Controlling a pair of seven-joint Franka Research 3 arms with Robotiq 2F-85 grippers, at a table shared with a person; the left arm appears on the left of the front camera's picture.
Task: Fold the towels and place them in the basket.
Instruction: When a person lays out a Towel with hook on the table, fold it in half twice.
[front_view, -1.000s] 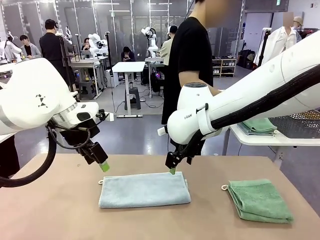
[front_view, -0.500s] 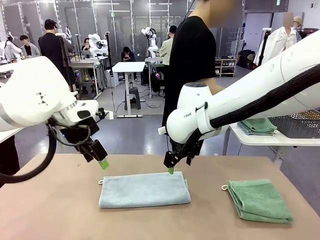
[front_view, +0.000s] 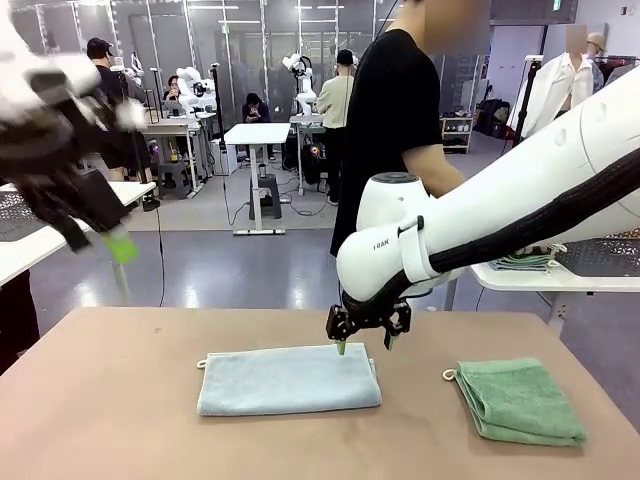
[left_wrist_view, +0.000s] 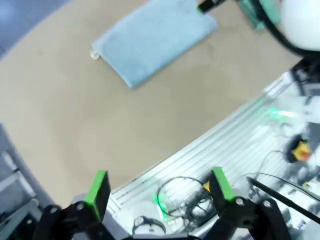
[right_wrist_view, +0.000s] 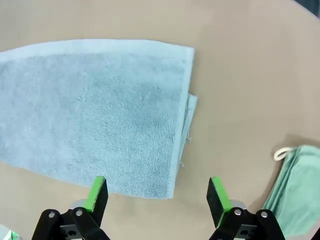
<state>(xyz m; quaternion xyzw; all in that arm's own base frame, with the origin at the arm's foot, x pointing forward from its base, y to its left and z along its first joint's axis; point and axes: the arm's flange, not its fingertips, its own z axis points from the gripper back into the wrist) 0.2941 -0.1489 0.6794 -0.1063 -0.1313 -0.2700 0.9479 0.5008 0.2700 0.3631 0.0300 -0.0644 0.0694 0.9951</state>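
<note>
A pale blue-grey towel (front_view: 288, 380) lies folded in a long strip at the table's middle, its white loop at the left end. To its right lies the mint green towel (front_view: 520, 400), folded. My right gripper (front_view: 363, 343) hangs open just over the blue towel's far right corner; in its wrist view the open right gripper (right_wrist_view: 156, 194) looks down on the blue towel's (right_wrist_view: 95, 110) right end and the green towel (right_wrist_view: 295, 185). High at the left, blurred, is my left gripper (front_view: 122, 248). Its own view shows the left gripper (left_wrist_view: 160, 189) open and empty, with the blue towel (left_wrist_view: 155, 40) far off. A dark mesh basket (front_view: 605, 257) stands on the side table at right.
A person in a black shirt (front_view: 395, 110) stands at the table's far side. A folded green cloth (front_view: 520, 262) lies on the white side table (front_view: 540, 282) beside the basket. Another white table (front_view: 40, 245) with a dark mesh object stands at left.
My left arm has swung up and to the left, away from the blue towel's left end. The right gripper has turned in place over the towel's far right corner. Both towels lie unmoved.
</note>
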